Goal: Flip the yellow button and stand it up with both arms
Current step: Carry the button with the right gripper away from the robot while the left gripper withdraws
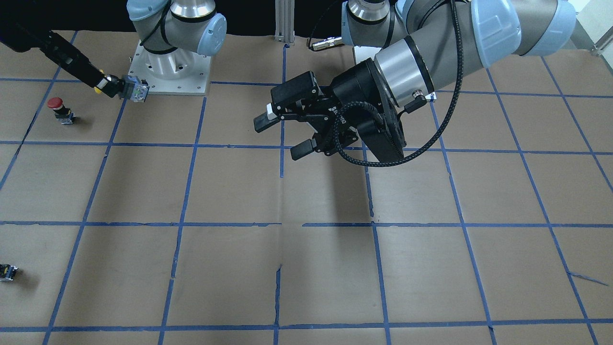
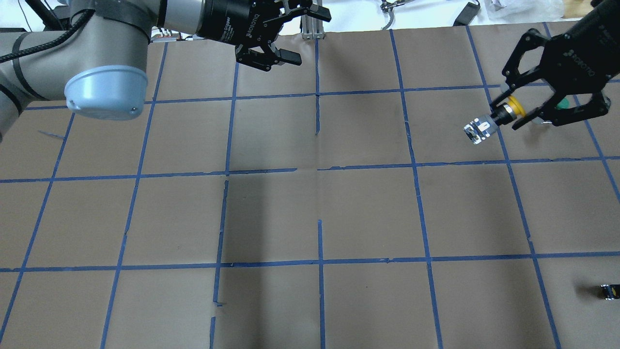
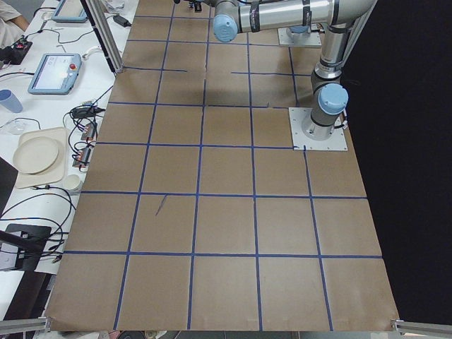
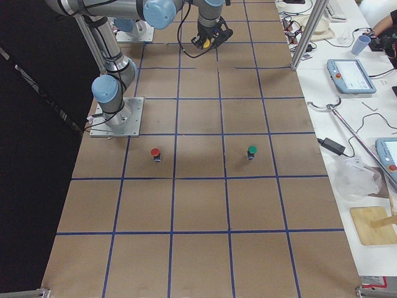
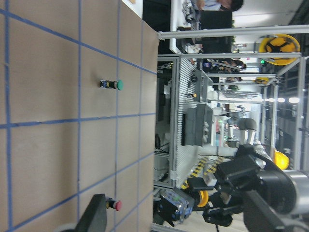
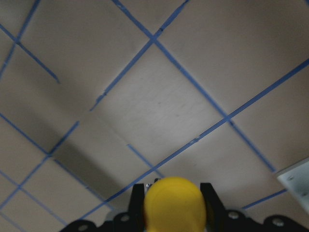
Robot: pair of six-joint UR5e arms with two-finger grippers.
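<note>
My right gripper (image 2: 505, 115) is shut on the yellow button (image 2: 512, 105) and holds it in the air, on its side. The fingers grip just behind the yellow cap, and the boxy switch body (image 2: 477, 131) points toward the table's middle. In the front view the right gripper (image 1: 109, 86) is at the upper left with the switch body (image 1: 135, 89) sticking out. The right wrist view shows the yellow cap (image 6: 175, 203) between the two fingers. My left gripper (image 1: 280, 136) is open and empty, held high above the table, at the top edge in the overhead view (image 2: 305, 36).
A red-capped button (image 1: 60, 109) stands on the table below the right gripper. A green-capped button (image 4: 252, 151) stands two squares farther out. Brown paper with a blue tape grid (image 2: 319, 169) covers the table.
</note>
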